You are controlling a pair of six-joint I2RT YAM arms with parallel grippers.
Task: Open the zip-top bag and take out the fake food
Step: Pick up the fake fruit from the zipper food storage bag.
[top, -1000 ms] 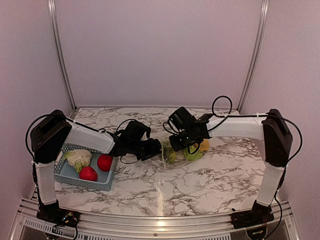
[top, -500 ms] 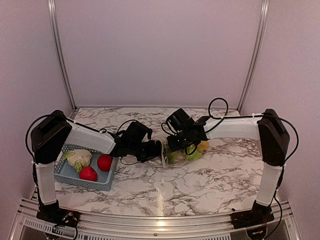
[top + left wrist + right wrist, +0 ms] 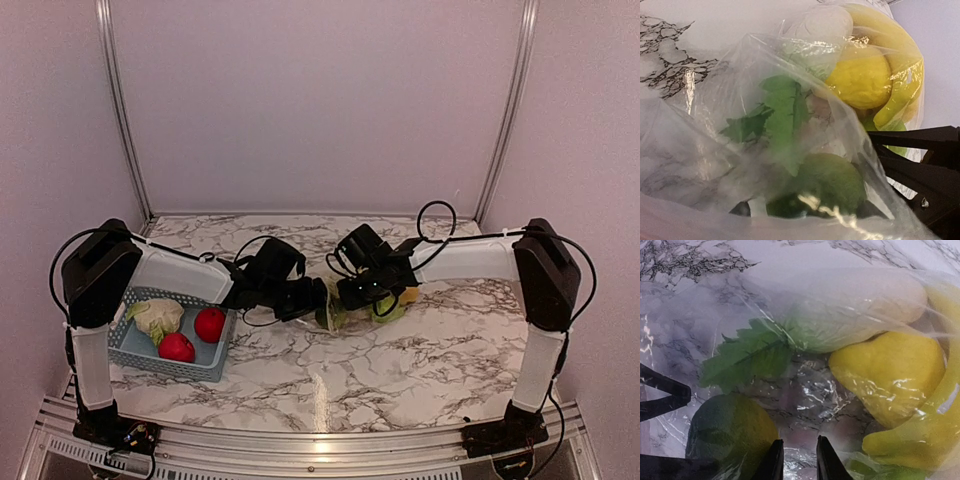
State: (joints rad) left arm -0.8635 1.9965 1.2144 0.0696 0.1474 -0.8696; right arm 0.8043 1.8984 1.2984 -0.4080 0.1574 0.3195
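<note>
Both sets of fingers at the zip-top bag [image 3: 348,312], mid-bench [image 3: 400,370].
My right fingers [image 3: 774,462] stand a narrow gap apart against its film; I can't tell if they pinch. My left fingers [image 3: 305,298] touch its other side, spread wide. Inside lies the fake food [image 3: 730,435], with lemon [image 3: 885,370] and banana [image 3: 920,435].

The table [image 3: 420,370] is white marble with grey-black veins. The bag [image 3: 705,150] is clear and glossy; inside the bag show a yellow lemon [image 3: 860,77], a yellow banana [image 3: 900,60], a green leaf [image 3: 782,107] and a dark green fruit [image 3: 832,182]. Left of the bag: a light blue lattice basket [image 3: 135,352], red apples [image 3: 209,325], a pale green-white cabbage [image 3: 157,315].
</note>
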